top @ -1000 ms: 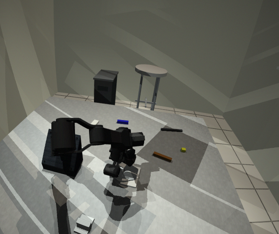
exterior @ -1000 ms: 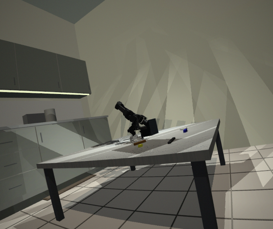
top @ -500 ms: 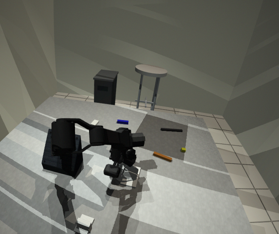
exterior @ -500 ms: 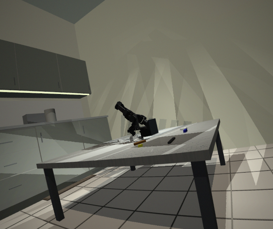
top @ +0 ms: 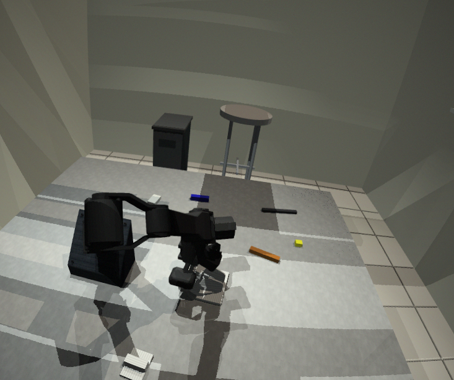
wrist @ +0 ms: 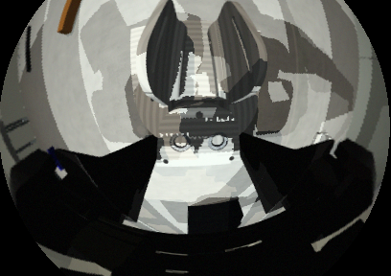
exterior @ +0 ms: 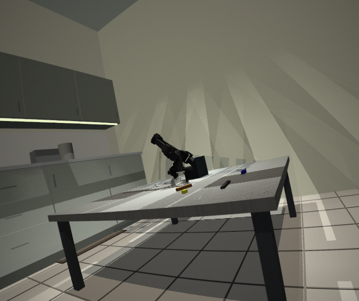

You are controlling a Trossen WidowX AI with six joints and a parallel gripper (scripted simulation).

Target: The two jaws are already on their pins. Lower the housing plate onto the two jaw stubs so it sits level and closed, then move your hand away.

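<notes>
My gripper (top: 197, 267) (exterior: 179, 177) (wrist: 197, 136) is shut on the housing plate (wrist: 198, 161), a light plate with two ringed round holes side by side and small dark holes near its edge. One fingertip is at each side of it. Just ahead in the wrist view, the left jaw (wrist: 165, 55) and the right jaw (wrist: 244, 55) stand apart over the ribbed base (wrist: 135, 40) (top: 218, 301), with a gap between them. The plate is at their near ends. The stubs and any gap under the plate cannot be made out. The fingers partly hide the assembly in the top view.
An orange bar (top: 264, 254) (exterior: 183, 187) (wrist: 72, 7) and a yellow cube (top: 298, 243) (exterior: 184, 191) lie beyond the base. A black bar (top: 279, 211) (exterior: 225, 184), a blue bar (top: 199, 197) (exterior: 243, 171) and a white block (top: 154, 198) lie farther back. A stepped white block (top: 137, 361) is at the front.
</notes>
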